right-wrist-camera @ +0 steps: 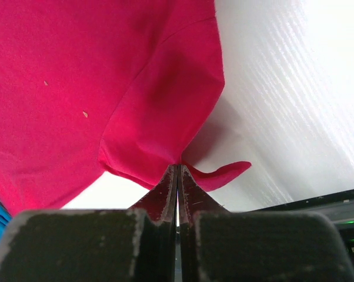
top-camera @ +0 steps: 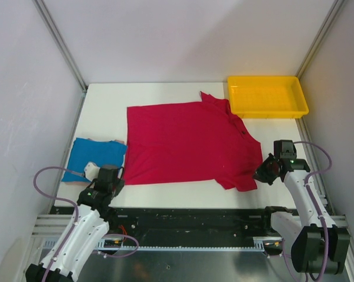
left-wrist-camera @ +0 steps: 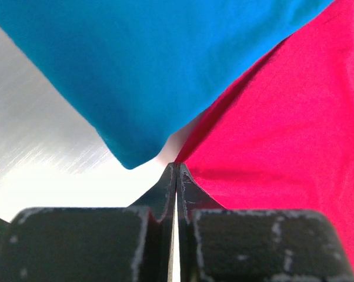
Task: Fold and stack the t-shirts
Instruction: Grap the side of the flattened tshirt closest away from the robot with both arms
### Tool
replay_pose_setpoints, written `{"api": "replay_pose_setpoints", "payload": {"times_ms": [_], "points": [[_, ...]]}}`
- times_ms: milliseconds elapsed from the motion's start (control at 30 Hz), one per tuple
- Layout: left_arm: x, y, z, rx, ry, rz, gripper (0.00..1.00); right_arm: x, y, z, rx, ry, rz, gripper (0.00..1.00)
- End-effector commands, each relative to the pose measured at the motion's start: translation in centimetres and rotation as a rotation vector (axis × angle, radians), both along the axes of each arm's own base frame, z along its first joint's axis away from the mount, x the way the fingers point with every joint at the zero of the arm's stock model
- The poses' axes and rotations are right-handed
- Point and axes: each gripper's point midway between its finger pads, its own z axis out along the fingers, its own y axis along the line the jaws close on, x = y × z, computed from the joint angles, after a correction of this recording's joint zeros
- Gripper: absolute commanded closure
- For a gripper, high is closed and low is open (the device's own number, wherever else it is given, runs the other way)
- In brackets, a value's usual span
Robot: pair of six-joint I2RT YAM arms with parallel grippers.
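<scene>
Pinching the crimson t-shirt point(top-camera: 189, 141), the right gripper point(right-wrist-camera: 177, 167) was closed on its sleeve, the left gripper point(left-wrist-camera: 176, 165) on its hem corner.

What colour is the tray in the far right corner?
The tray is bright yellow; the top external view shows it best.

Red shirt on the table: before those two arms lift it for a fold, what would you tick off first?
1. Is the right gripper shut on the near sleeve of the red shirt? Ok.
2. The left gripper is shut at that shirt's near-left corner, but has it caught the cloth? Cannot tell.
3. Is the blue shirt free of the left gripper? Its corner lies just apart: ok.
4. Is the body of the red shirt spread flat? Ok.
5. Is the yellow tray off the shirt? It sits at the far right corner: ok.
</scene>
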Motion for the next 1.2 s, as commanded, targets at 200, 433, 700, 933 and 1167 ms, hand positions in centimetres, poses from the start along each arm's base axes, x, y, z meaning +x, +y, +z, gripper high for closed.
{"api": "replay_pose_setpoints", "payload": {"times_ms": [200, 433, 700, 933, 1167], "points": [[-1.2, 1.1, -1.2, 0.038, 0.083, 0.069, 1.00, -0.9, -1.2, 1.3, -0.006, -0.044, -0.052, 1.00], [-0.8, 1.0, -0.4, 0.041, 0.046, 0.051, 1.00, -1.5, -1.1, 2.0, 0.005, -0.069, -0.060, 1.00], [3.8, 0.3, 4.8, 0.185, -0.040, -0.111, 1.00, 2.4, -0.6, 4.2, 0.016, -0.183, -0.004, 1.00], [9.7, -1.0, 6.2, 0.279, 0.005, -0.215, 1.00, 9.0, 0.6, 4.8, -0.033, -0.206, 0.055, 1.00], [14.0, -0.8, 4.7, 0.261, 0.088, -0.230, 1.00, 15.6, 1.6, 3.6, -0.064, -0.176, 0.076, 1.00]]}}
